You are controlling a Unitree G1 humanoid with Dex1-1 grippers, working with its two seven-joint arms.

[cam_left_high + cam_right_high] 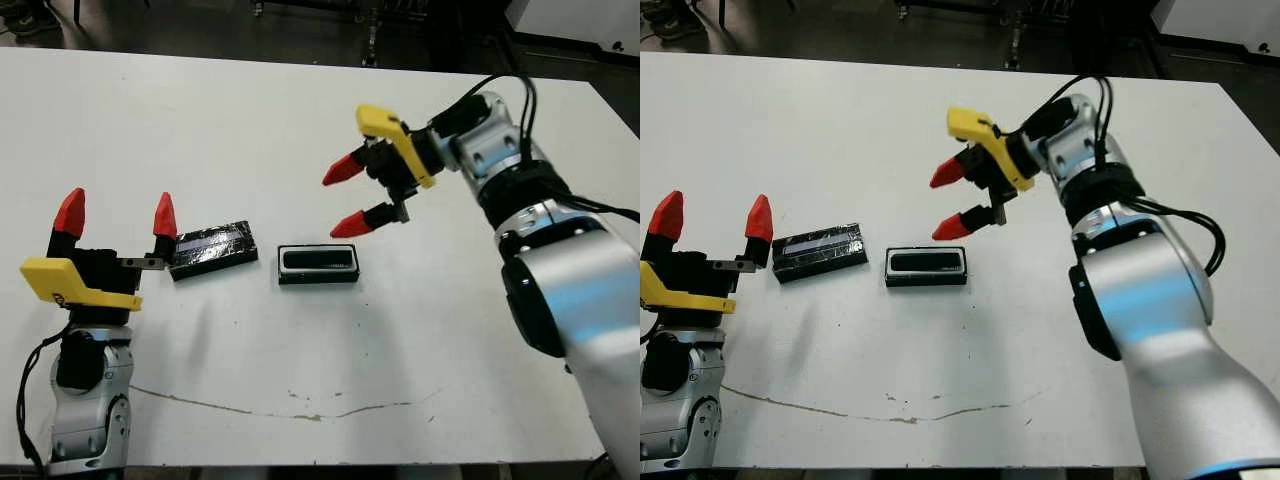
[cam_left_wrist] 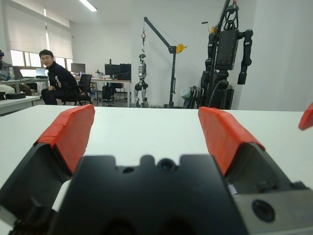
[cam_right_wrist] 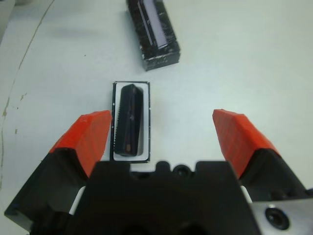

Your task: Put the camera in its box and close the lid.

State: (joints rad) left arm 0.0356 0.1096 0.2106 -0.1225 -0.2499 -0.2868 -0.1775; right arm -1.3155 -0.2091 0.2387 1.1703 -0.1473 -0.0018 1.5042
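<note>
Camera [image 1: 318,260] sits inside the box [image 1: 318,279], lying flat in the white-lined tray, long axis along the tray's long axis and running left-right across the bench [image 1: 300,130]. So the first half of the task looks done; the box is still uncovered. Lid [image 1: 212,249] lies flat on the bench just to the robot's left of the box, apart from it, long axis roughly parallel to the box but slightly skewed, pale stripe up. Left gripper [image 1: 118,215] is the nearer one to the lid: its jaws are spread wide and empty, the red fingers well above the bench, not touching the lid. Right gripper [image 1: 347,197] hangs above and slightly right of the box, jaws also spread wide, holding nothing; in its wrist view the box lies close below, toward one finger, with the lid further out. Judgement: the next move turns on the lid lying to the left of the box, so the left arm is better placed to grab it across its short side and carry it rightward onto the tray.
</note>
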